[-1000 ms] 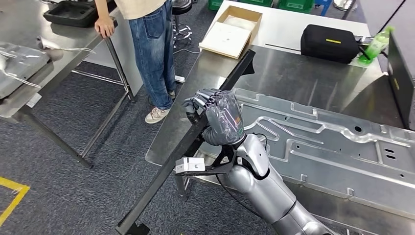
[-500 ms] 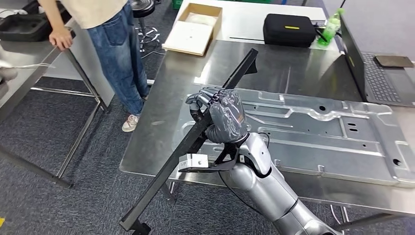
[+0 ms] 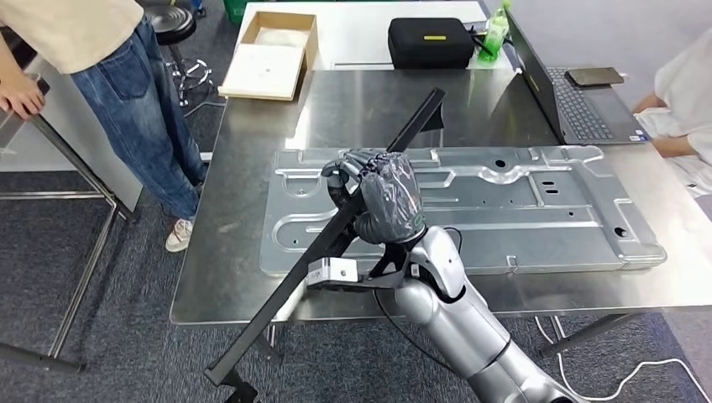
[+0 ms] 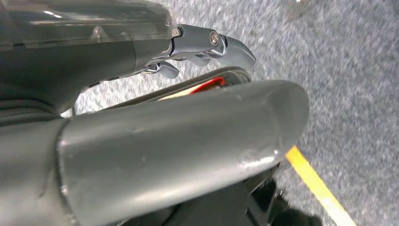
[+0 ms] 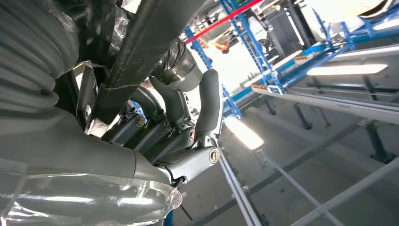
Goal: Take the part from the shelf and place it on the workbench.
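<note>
My right hand (image 3: 378,195) grips the long black part (image 3: 340,228) mid-length, tilted toward one o'clock above the workbench (image 3: 243,210). Its overhanging tail could swing, striking the metal panel (image 3: 537,210).

High head view downward; close wrist views behind hands.

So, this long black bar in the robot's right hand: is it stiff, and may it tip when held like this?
The black bar looks stiff: it runs straight with no visible sag. The right hand grips it above the middle, so the longer lower end probably pulls down and may swing. Its upper end hangs over the metal panel on the workbench and might knock it.
</note>
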Robot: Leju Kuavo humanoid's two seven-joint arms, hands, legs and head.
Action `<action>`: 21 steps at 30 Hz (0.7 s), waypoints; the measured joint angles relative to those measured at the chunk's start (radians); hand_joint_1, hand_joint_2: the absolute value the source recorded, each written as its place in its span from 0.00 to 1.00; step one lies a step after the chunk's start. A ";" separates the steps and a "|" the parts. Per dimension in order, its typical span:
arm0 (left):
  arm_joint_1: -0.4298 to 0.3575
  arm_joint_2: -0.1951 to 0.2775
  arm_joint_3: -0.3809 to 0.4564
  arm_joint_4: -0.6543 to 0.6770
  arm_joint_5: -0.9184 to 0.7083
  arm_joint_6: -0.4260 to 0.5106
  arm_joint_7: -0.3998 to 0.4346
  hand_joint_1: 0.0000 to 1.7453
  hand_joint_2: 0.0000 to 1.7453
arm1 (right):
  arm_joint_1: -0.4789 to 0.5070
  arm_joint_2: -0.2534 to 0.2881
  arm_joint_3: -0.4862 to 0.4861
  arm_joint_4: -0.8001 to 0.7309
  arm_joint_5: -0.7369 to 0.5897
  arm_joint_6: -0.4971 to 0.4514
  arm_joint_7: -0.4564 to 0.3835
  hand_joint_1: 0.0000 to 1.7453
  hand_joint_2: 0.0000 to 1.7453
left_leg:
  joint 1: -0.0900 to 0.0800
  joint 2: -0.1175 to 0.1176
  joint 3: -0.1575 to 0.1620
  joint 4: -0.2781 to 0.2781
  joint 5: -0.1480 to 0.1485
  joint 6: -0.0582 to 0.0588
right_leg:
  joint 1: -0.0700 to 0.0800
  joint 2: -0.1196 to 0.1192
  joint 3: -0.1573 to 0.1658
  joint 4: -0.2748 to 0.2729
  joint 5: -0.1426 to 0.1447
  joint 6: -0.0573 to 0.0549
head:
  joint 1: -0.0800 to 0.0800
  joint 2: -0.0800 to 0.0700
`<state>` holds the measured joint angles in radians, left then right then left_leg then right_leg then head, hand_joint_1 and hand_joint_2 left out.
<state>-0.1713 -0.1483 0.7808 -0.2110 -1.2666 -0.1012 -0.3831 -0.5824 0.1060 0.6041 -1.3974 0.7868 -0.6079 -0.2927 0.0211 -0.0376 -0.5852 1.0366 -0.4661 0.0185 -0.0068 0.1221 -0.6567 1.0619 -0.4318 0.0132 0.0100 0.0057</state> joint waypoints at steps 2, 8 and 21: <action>-0.004 -0.001 -0.001 0.000 -0.001 0.002 0.000 0.00 0.00 | -0.003 -0.001 -0.007 0.003 -0.003 -0.002 0.000 1.00 1.00 | 0.000 0.023 0.004 -0.010 0.006 0.012 | 0.001 -0.062 -0.035 0.075 -0.042 0.007 | 0.002 0.000; -0.001 0.002 -0.008 0.000 -0.014 0.012 0.008 0.00 0.00 | -0.005 -0.002 -0.036 0.044 -0.051 0.000 0.000 1.00 1.00 | -0.006 0.084 0.009 -0.012 -0.001 0.014 | -0.007 -0.123 -0.064 0.137 -0.038 0.013 | 0.003 0.000; 0.001 0.004 -0.022 0.000 -0.017 0.003 0.014 0.00 0.00 | -0.083 -0.007 -0.210 0.292 -0.246 0.088 -0.031 1.00 1.00 | -0.004 0.047 -0.136 0.272 -0.116 -0.024 | 0.005 -0.114 0.041 -0.043 0.004 -0.041 | 0.001 0.000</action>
<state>-0.1703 -0.1443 0.7588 -0.2110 -1.2840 -0.0986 -0.3686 -0.6656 0.0993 0.3937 -1.1051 0.5406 -0.5196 -0.3233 0.0166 0.0090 -0.7208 1.3091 -0.5817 -0.0059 -0.0021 0.0076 -0.6161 1.0190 -0.4275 -0.0277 0.0109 0.0057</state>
